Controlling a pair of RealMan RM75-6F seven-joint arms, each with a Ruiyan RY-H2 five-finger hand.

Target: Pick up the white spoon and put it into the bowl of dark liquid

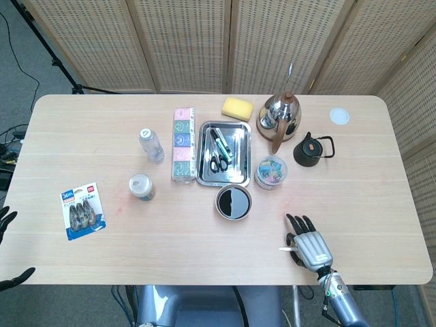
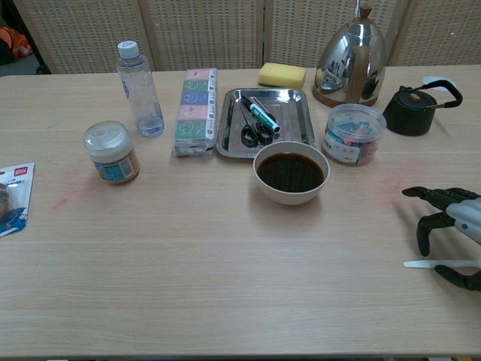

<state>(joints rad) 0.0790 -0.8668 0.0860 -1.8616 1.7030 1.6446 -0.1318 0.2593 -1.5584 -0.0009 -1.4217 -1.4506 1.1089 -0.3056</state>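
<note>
- Surface [image 1: 102,136]: light wood w/ rounded corners, fills most of both views; woven screen panels [image 1: 177,41] stand behind it.
- Steel kettle [image 1: 279,117] w/ brown handle, far side, right of centre. Small black teapot [image 1: 310,150] just right of it.
- Metal tray [image 1: 204,153] at centre, holding scissors [image 1: 216,162] & a green-capped marker. Pastel pack of sponges [image 1: 182,143] lies along its left edge.
- Right robot hand [image 1: 310,246]: near front edge, right of centre, palm down over the spoon, dark fingers [image 2: 428,226] spread & curled downward. In the chest view the thumb sits under the handle; can't tell if it has hold of the spoon.
- Bowl of dark liquid [image 1: 234,202]: white, round, nearly full, just in front of the tray; well apart from the right robot hand.
- Clear water bottle [image 1: 151,144] upright, left of the sponges. Small jar [image 1: 142,187] nearer the front.
- Clear tub of coloured clips [image 1: 271,172], right of the bowl. Yellow sponge [image 1: 237,107] beyond the tray.
- Blue card pack [image 1: 82,210] flat near left edge.
- White spoon [image 2: 436,263]: thin, plain white, lying flat at the right robot hand; only the slim handle end shows, pointing left.
- Left robot hand [image 1: 8,248]: only dark fingertips at the far left frame edge, off the surface; grip can't be judged.
</note>
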